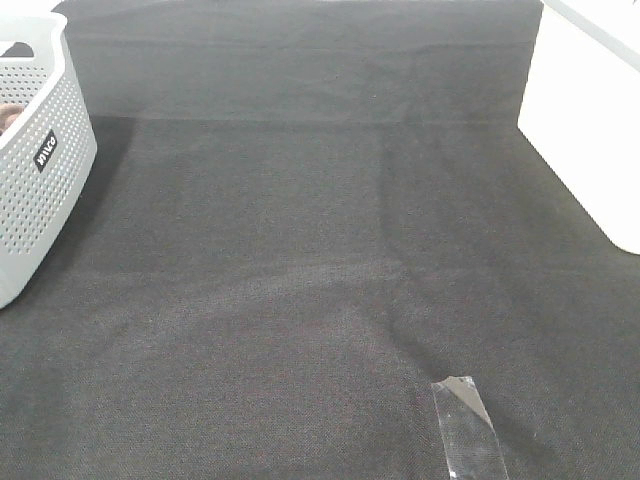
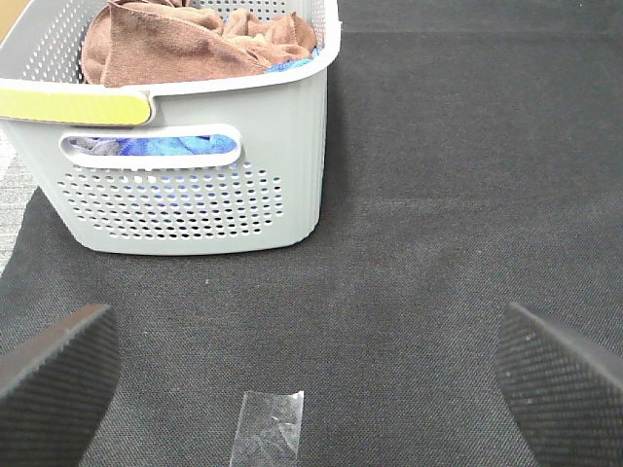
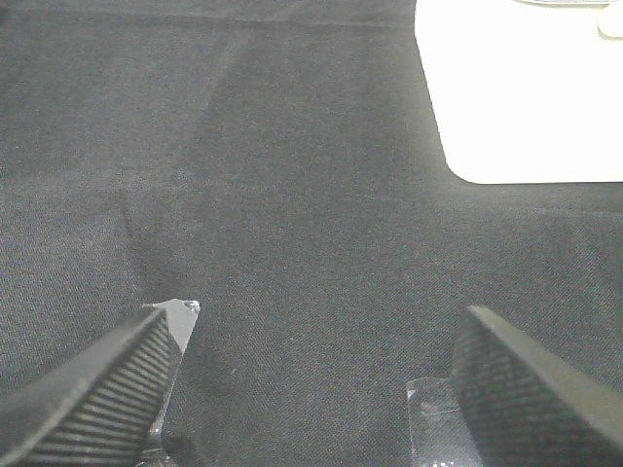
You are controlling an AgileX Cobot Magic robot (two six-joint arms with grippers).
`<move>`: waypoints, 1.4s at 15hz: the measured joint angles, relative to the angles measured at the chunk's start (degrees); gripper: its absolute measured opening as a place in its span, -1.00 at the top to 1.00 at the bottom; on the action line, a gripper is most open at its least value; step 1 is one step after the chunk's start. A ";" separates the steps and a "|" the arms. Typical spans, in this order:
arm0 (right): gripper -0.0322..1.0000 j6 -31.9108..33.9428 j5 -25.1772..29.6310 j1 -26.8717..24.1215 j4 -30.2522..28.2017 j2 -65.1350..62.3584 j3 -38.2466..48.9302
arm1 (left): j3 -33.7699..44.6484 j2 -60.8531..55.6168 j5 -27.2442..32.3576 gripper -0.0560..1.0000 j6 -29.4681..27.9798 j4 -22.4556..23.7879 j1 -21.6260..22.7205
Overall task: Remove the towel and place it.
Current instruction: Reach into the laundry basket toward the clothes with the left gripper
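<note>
The brown towel (image 2: 185, 44) lies bunched in the grey perforated basket (image 2: 185, 195), on top of blue cloth (image 2: 175, 148). In the exterior high view only the basket (image 1: 35, 160) shows at the far left, with a sliver of brown inside. My left gripper (image 2: 307, 375) is open and empty, high over the dark table covering, a short way in front of the basket. My right gripper (image 3: 316, 379) is open and empty over the dark covering. Neither gripper shows in the exterior high view.
The dark grey-black covering (image 1: 320, 250) spans the table. A white surface (image 1: 590, 120) lies at the right edge and also shows in the right wrist view (image 3: 526, 88). Clear tape strips sit on the covering (image 1: 468, 428), (image 2: 273, 426).
</note>
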 joint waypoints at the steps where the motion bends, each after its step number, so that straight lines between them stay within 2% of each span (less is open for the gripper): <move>1: -0.53 0.00 0.00 0.00 0.00 0.00 0.00 | 0.00 0.00 0.00 -0.98 0.34 0.00 0.00; 4: -0.53 0.00 0.00 0.00 0.00 0.00 0.00 | -0.11 0.46 0.17 -0.98 1.09 -0.74 0.00; 7: -0.53 0.00 0.00 0.00 0.00 0.00 0.00 | -6.59 10.14 1.26 -0.98 9.45 -0.69 0.00; 8: -0.53 0.00 0.00 0.00 0.00 0.00 0.00 | -10.20 15.30 0.92 -0.98 13.87 0.80 0.00; 9: -0.53 0.00 0.00 0.00 0.00 0.00 0.00 | -15.81 24.98 -0.46 -0.98 23.72 3.50 0.00; 10: -0.53 0.00 0.00 0.00 0.00 0.00 0.00 | -17.82 27.62 -1.26 -0.98 27.67 4.24 0.00; 12: -0.53 0.00 0.00 0.00 0.00 0.00 0.00 | -27.22 43.95 -3.50 -0.98 43.26 7.45 0.00; 14: -0.53 0.00 0.00 0.00 0.00 0.00 0.00 | -34.09 53.34 -3.78 -0.98 48.59 9.45 0.00; 15: -0.53 0.00 0.00 0.00 0.00 0.00 0.00 | -40.62 62.97 -3.78 -0.98 50.94 12.78 0.00; 18: -0.53 0.00 0.00 0.00 0.00 0.00 0.00 | -52.77 81.36 -2.98 -0.98 52.94 19.94 0.63; 21: -0.53 0.00 0.00 0.00 0.00 0.00 0.00 | -62.51 95.23 -2.46 -0.98 57.41 21.54 5.90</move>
